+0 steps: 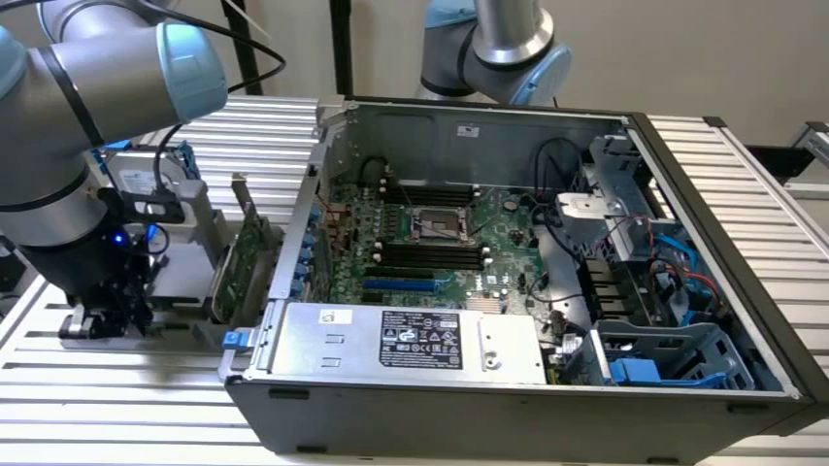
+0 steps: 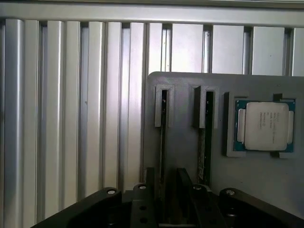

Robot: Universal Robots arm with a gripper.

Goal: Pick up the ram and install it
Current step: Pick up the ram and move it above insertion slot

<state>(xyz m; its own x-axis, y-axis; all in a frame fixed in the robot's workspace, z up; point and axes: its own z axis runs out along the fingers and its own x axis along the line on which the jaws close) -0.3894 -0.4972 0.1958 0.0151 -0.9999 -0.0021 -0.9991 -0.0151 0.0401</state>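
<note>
The ram [image 2: 163, 142] stands on edge in a slot of the grey holder [image 2: 183, 109], between the spread, unclenched fingers of the gripper [image 2: 166, 185]; a second stick [image 2: 207, 137] and a processor [image 2: 264, 125] sit beside it; the open computer case [image 1: 518, 243] rests nearby on the slatted surface [image 1: 130, 388].

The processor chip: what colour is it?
The chip is silver with a green edge; wrist view.
</note>
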